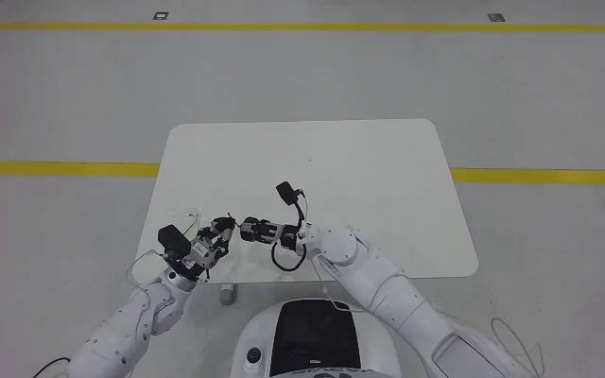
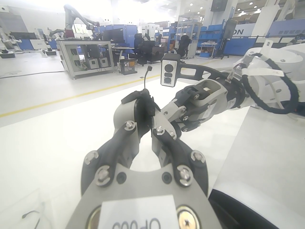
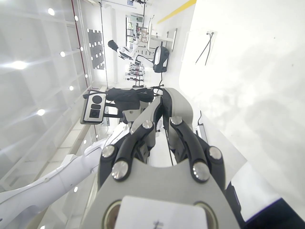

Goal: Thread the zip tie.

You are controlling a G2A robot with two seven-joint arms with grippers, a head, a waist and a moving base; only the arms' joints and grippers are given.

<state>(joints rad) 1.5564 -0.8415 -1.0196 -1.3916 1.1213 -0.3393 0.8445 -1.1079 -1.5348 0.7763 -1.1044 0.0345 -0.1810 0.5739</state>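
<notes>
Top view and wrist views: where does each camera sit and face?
Top view: above the arms, looking down at the table; both arms, left gripper and right gripper close together.
Left wrist view: on that wrist, looking past its gripper, holding the zip tie, at the right arm.
Right wrist view: on that wrist, looking past its gripper at the left arm.
Both wrist views share the two grippers.
</notes>
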